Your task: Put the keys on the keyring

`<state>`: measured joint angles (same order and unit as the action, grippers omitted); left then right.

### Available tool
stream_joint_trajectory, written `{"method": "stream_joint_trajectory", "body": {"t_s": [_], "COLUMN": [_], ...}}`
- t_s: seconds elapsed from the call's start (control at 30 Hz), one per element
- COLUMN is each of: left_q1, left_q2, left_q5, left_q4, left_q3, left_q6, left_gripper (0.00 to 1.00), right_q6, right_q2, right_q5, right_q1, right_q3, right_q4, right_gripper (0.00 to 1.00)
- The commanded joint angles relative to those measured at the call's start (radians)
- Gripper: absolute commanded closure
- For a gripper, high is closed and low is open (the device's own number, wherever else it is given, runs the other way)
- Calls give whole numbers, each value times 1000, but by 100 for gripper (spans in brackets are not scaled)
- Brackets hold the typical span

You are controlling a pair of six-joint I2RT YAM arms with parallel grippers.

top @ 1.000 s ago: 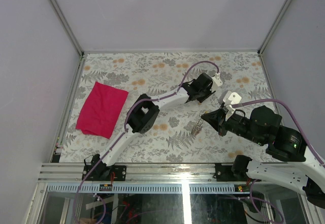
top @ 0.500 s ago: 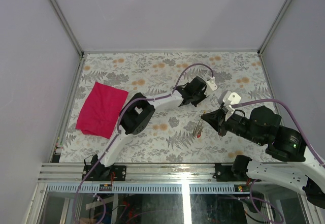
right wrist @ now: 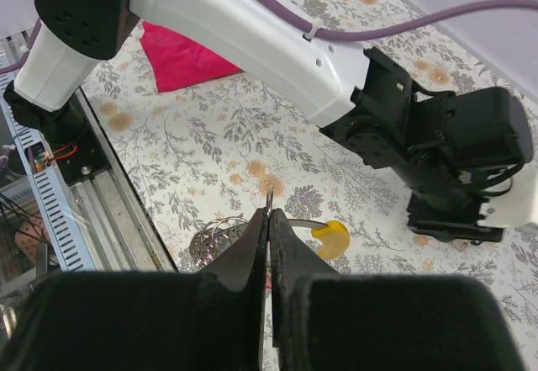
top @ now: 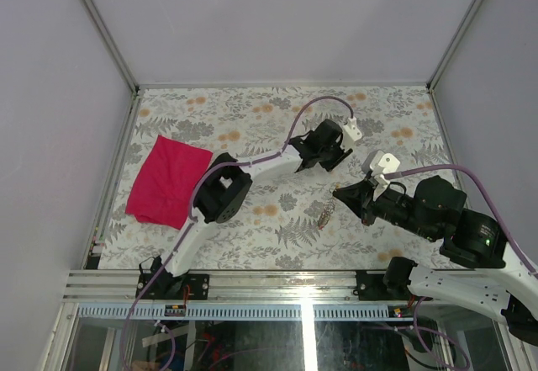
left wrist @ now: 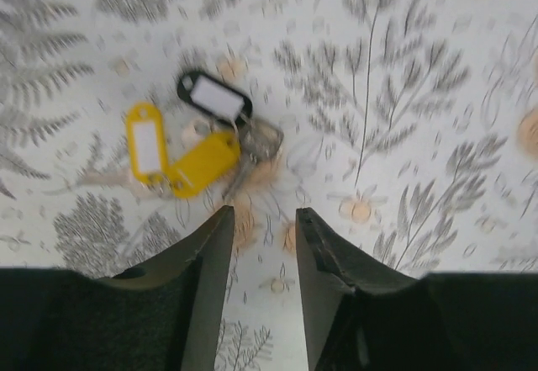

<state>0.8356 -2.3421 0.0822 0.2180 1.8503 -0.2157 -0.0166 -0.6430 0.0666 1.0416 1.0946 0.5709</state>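
Two arms work over a flat table (top: pixel 252 114) covered in a matt floral print. Pale panels (top: pixel 50 135) wall it on three sides, and a metal rail (top: pixel 294 283) edges the near side. The white-shelled left arm (top: pixel 261 165) reaches toward the table's middle, while the black-jointed right arm (top: pixel 437 211) reaches in high above it from the near right. A soft, creased red cloth (top: pixel 168 182) lies flat near the left wall, well apart from both grippers, with the left arm passing close beside it.

The left gripper (left wrist: pixel 262 219) hangs above the surface, its dark tapered fingers (left wrist: pixel 206 262) parted by a narrow gap and holding nothing. Just beyond them lie three keys (left wrist: pixel 202 162). Two have glossy yellow caps (left wrist: pixel 145 142) and one a black, white-windowed cap (left wrist: pixel 214 98), all bunched against a small blurred metal loop (left wrist: pixel 262 140). The top view hides them behind the gripper.

The right gripper (right wrist: pixel 269 215) is pressed closed on a thin metal sliver. This appears to be wire of the coiled grey keyring (right wrist: pixel 217 235), which hangs beside its tip, partly cut off by the fingers. A yellow-capped key (right wrist: pixel 330 238) shows on the other side.
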Motion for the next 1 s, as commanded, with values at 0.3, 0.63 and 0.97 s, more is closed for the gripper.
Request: {"method": "stream_joint_trajectory", "body": {"t_s": [0.3, 0.63, 0.97], "left_q1": [-7, -6, -6], "left_q2": [-202, -265, -247], "left_q5": [-133, -196, -203], "left_q4": [-68, -71, -72], "left_q3": [309, 368, 315], "left_q6": [180, 226, 216], "left_gripper": [58, 52, 65], "right_q6": [-8, -13, -13], "right_q2": [5, 4, 6], "right_q5": [8, 1, 4], "right_q1": [5, 5, 5], "right_q3": [-19, -29, -35], "right_q4": [-95, -106, -111], "right_gripper": [99, 99, 99]}}
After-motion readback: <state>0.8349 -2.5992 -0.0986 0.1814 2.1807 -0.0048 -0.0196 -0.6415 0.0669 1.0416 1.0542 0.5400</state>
